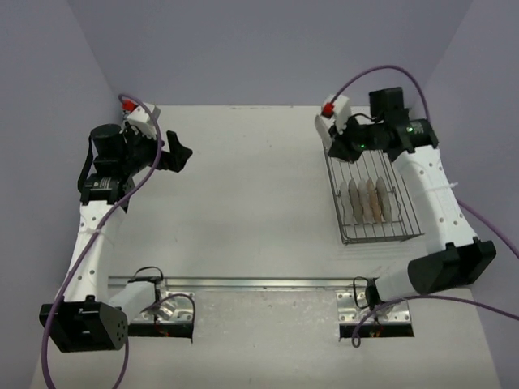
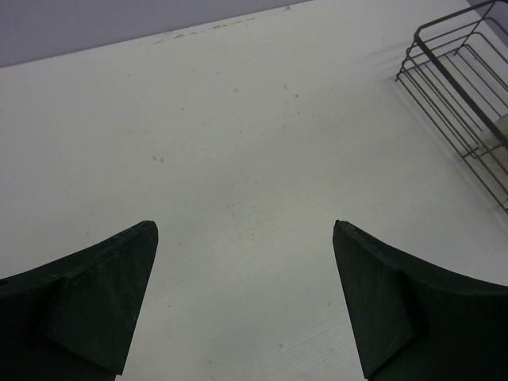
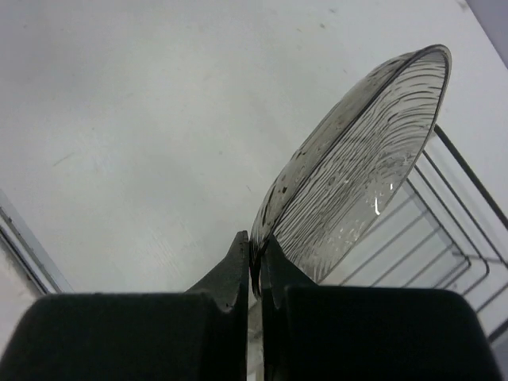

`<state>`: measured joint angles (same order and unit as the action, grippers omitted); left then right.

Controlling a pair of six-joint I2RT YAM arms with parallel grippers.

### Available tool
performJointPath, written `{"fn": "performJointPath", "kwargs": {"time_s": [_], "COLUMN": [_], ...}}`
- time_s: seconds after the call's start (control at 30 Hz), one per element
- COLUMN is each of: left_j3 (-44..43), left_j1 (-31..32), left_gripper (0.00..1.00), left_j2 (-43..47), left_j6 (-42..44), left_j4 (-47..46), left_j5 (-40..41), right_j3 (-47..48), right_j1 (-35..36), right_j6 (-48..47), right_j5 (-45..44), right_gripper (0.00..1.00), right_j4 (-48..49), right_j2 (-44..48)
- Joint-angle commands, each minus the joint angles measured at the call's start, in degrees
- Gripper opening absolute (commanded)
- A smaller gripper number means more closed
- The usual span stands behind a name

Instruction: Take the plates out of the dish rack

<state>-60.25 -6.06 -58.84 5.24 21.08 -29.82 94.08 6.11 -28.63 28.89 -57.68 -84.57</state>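
The silver wire dish rack (image 1: 403, 217) stands on the right of the table, with several white and tan plates (image 1: 365, 201) upright in its near half. My right gripper (image 3: 255, 246) is shut on the rim of a translucent clear ribbed plate (image 3: 357, 159), held tilted above the rack's wires (image 3: 456, 230). From above, the right gripper (image 1: 336, 139) sits over the rack's far left corner; the clear plate hardly shows there. My left gripper (image 1: 174, 154) hovers over the table's far left, well away from the rack. Its fingers (image 2: 119, 278) stand wide open with only bare table between them.
One corner of the rack (image 2: 468, 95) shows at the upper right of the left wrist view. A metal rail (image 1: 259, 283) runs along the near edge between the arm bases. Purple cables (image 1: 381, 73) loop by both arms. Walls close the table on three sides.
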Motion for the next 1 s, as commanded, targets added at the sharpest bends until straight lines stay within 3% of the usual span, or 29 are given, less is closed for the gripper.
{"fn": "performJointPath", "kwargs": {"time_s": [0.0,0.1,0.37,0.43,0.57,0.77,0.97], "left_j3": [-6.7,-8.7,-10.4,-10.2,-9.7,-10.4,-10.8], "left_j1": [4.3,10.1,16.4,20.3,25.2,27.2,28.4], "left_gripper": [0.90,0.90,0.87,0.87,0.87,0.83,0.76], "left_j2": [-2.9,-5.7,-13.1,-15.1,-17.9,-21.6,-23.2], "left_j6": [-1.3,-1.3,-1.1,0.1,2.5,3.3,3.4], "left_j4": [3.5,6.2,9.4,10.5,12.0,13.1,12.8], "left_j5": [-3.4,-2.5,-6.0,-4.7,-3.1,-4.4,-2.4], "right_j3": [-12.3,-24.0,-40.9,-46.0,-51.4,-58.8,-62.7], "right_j1": [17.0,28.9,41.2,45.4,50.7,55.3,58.0], "right_j6": [-5.6,-15.0,-28.1,-33.4,-39.9,-47.5,-51.4], "right_j5": [-24.7,-38.2,-50.9,-53.2,-54.3,-55.0,-55.2], "right_gripper": [0.00,0.00,0.00,0.00,0.00,0.00,0.00], "right_j4": [17.7,31.4,52.7,61.8,71.8,83.1,88.1], "right_j2": [6.2,8.4,7.5,7.2,6.8,6.1,5.8]}}
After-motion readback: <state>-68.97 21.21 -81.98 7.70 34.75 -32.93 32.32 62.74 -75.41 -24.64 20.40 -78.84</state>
